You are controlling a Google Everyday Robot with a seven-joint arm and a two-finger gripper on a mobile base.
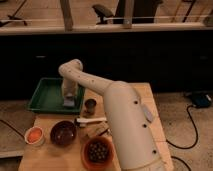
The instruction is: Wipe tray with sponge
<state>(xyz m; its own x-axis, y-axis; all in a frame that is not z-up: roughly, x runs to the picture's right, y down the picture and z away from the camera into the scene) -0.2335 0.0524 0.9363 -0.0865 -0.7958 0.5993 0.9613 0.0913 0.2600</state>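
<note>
The green tray (47, 95) lies at the back left of the wooden table. My white arm reaches over the table and bends down into the tray's right part. My gripper (68, 101) points down onto the tray floor near its right rim. A small pale grey-bluish sponge (68, 103) sits right under the gripper tip, on the tray floor.
A small dark metal cup (90, 105) stands just right of the tray. A brown bowl (63, 132), a bowl of dark round things (98, 151) and a small bowl with orange content (34, 135) stand at the front. A white-handled tool (92, 120) lies mid-table.
</note>
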